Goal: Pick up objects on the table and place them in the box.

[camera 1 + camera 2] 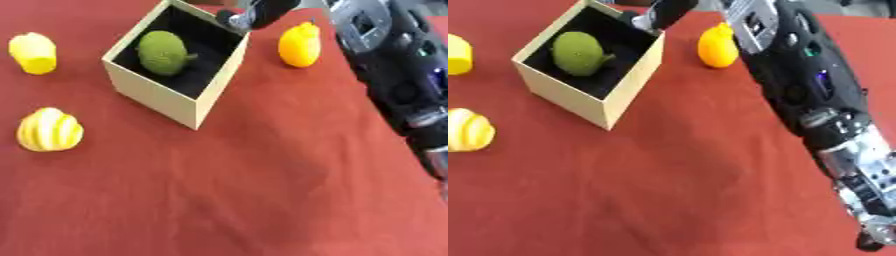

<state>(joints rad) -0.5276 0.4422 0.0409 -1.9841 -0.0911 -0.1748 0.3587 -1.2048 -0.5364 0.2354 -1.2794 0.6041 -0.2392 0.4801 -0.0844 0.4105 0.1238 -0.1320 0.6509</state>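
Note:
A tan cardboard box [157, 92] with a dark inside stands at the upper left of the red table. A green, rough-skinned round fruit [163, 52] lies inside it. My right arm [807, 85] runs up the right side, and its hand [255, 14] hangs over the box's far right corner, fingers straight and holding nothing. An orange fruit [299, 45] stands just right of the box, beside the hand. A yellow toy cupcake lies at the far left. A yellow-and-white striped croissant [50, 130] sits below it. My left hand does not show.
The red cloth [262, 190] covers the whole table, and its near half is open. My right forearm [859, 170] crosses the right edge of the view above the cloth.

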